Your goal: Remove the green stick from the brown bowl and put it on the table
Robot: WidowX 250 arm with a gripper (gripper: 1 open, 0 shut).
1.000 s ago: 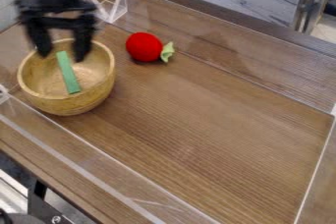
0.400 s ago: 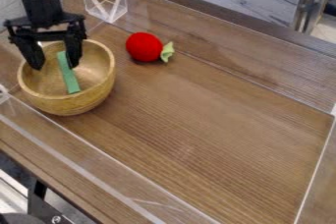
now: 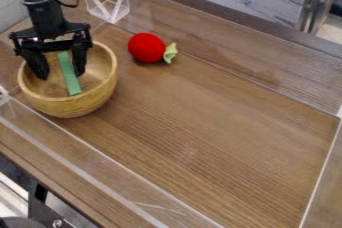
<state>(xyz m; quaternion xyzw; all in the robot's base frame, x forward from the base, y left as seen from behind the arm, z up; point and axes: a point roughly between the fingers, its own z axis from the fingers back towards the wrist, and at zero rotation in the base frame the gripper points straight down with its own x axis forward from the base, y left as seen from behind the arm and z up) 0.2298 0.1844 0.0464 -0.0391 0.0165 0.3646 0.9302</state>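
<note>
The brown bowl (image 3: 88,97) stands at the left of the table (image 3: 214,122). Inside it the green stick (image 3: 68,76) leans from the bowl's floor up toward the far rim. My gripper (image 3: 58,64) points straight down into the bowl, open, with one black finger on each side of the stick's upper end. The fingertips sit below the rim line; whether they touch the stick cannot be told.
A red ball-like fruit with a green leaf (image 3: 150,47) lies just right of the bowl. A clear plastic holder (image 3: 110,7) stands at the back. A low clear wall (image 3: 94,162) runs along the table's edges.
The gripper has come down into the bowl, shifted slightly left and rolled about its axis, so its open fingers now straddle the stick. Bowl, stick and fruit have not moved.
</note>
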